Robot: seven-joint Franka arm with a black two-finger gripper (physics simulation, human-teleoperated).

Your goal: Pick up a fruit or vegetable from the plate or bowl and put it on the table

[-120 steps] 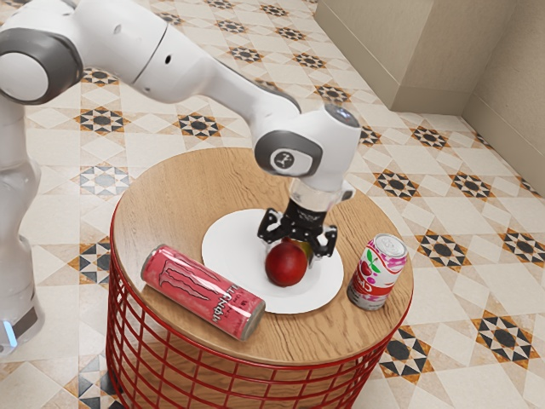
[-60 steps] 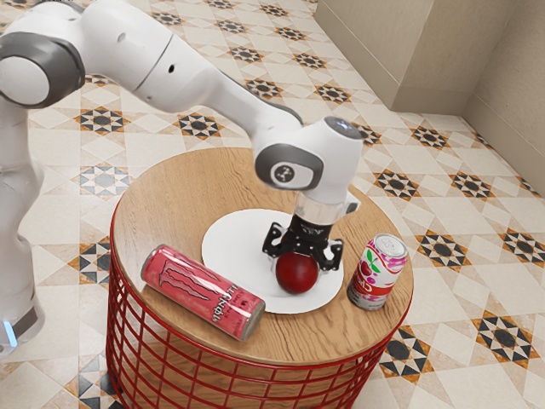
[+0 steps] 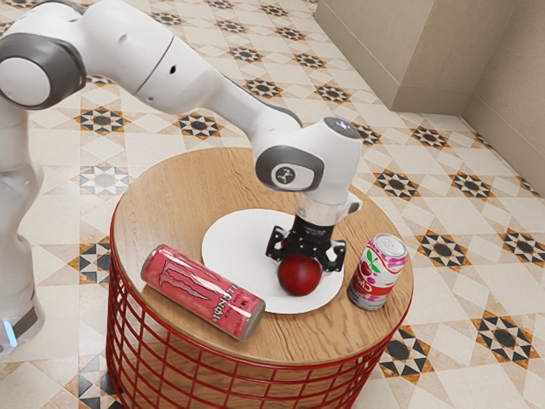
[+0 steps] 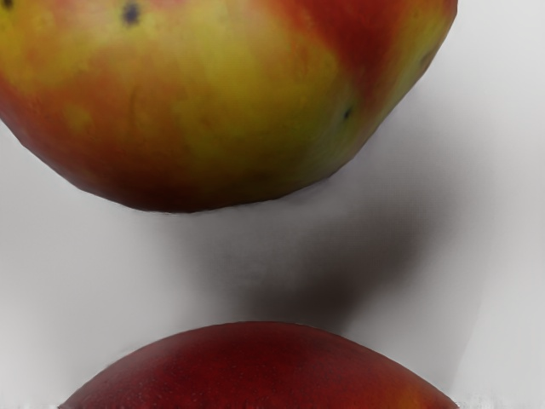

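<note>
- Red fruit (image 3: pixel 300 277) is right at the fingers (image 3: pixel 312 239), on the near side of them in the exterior view, and it covers up the tips.
- Honestly can't tell how far open the fingers are, or if they've actually got hold of anything.
- Wrist view has two fruits near the fingers: a blotchy yellow-and-red one (image 4: pixel 221 102), and a dark red one (image 4: pixel 264 371) close under the hand. There's a gap between them. No clue which of the two is the exterior view's one, sorry.
- White plate (image 3: pixel 234 247) is below the fingers, with the fruit over it. Can't make out if the exterior view's fruit is touching it or a bit above.
- Pink can (image 3: pixel 204 292) is lying on its side, off from the fingers toward the exterior view's left and nearer the camera, just beside the plate.
- White-and-red can (image 3: pixel 377 273) is standing upright near the fingers, on their exterior view's right side.
- All of that's on a round wood tabletop (image 3: pixel 170 204) beneath the fingers, with a red wire frame (image 3: pixel 230 375) under it.
</note>
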